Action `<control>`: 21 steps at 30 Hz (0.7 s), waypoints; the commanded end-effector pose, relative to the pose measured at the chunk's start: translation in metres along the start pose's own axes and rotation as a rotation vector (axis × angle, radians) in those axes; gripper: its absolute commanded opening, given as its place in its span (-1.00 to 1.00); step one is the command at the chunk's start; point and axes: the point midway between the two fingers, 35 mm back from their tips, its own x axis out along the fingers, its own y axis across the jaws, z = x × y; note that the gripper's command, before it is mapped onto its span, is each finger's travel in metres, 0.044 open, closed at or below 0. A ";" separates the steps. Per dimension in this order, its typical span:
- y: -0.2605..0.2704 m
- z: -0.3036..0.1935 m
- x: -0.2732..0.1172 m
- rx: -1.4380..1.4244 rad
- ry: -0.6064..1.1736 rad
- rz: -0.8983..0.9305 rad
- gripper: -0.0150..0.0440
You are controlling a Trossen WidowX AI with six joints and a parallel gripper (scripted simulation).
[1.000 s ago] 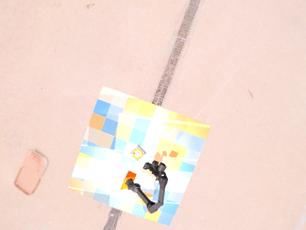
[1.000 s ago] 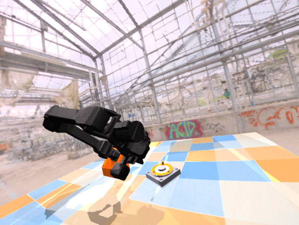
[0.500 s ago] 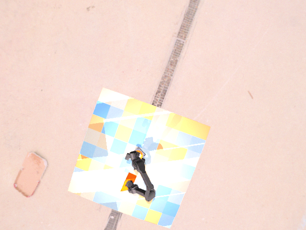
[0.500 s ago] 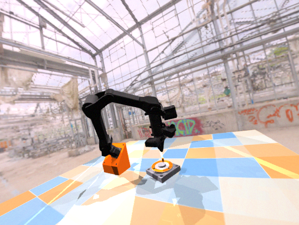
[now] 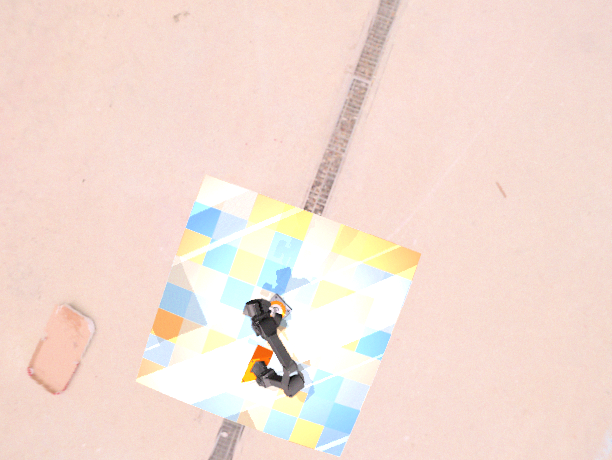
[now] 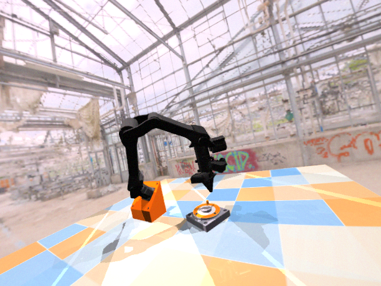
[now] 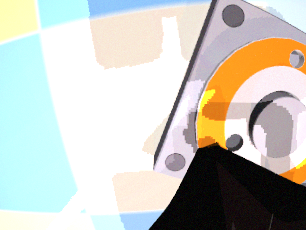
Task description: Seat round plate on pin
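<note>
The round plate (image 6: 214,214) (image 7: 225,75), orange with a white middle, sits around the grey post (image 6: 206,209) (image 7: 274,125) on the square grey base (image 6: 199,224) (image 7: 205,65). The orange tab (image 6: 207,202) stands up at the plate's rim on the far side in the exterior view; the wrist view does not show it. Two plate holes show in the wrist view; the pin cannot be made out. The plate's tilt is too small to tell. My gripper (image 6: 211,190) (image 7: 208,157) is shut and empty, pointing down above the plate with a gap in the exterior view. Its black fingers hide part of the plate in the wrist view.
The arm's orange mount (image 5: 262,354) (image 6: 155,205) stands on the patchwork-coloured table (image 5: 330,320) (image 6: 305,214), a short way from the base. The arm arches over from the mount. Dark shadows of the arm fall across the table.
</note>
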 end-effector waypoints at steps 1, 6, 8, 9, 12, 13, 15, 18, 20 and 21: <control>-0.001 -0.006 0.030 -0.013 0.019 -0.019 -0.49; -0.002 -0.005 0.040 -0.013 0.019 -0.020 -0.49; -0.002 -0.005 0.040 -0.013 0.019 -0.020 -0.49; -0.002 -0.006 0.040 -0.013 0.020 -0.020 -0.49; -0.002 -0.008 0.039 -0.013 0.020 -0.020 -0.49; -0.002 -0.008 0.039 -0.013 0.020 -0.020 -0.49; -0.003 -0.011 0.039 -0.013 0.020 -0.020 -0.49; -0.003 -0.015 0.039 -0.014 0.020 -0.020 -0.49; -0.003 -0.018 0.039 -0.014 0.020 -0.020 -0.49; -0.003 -0.019 0.040 -0.014 0.020 -0.020 -0.49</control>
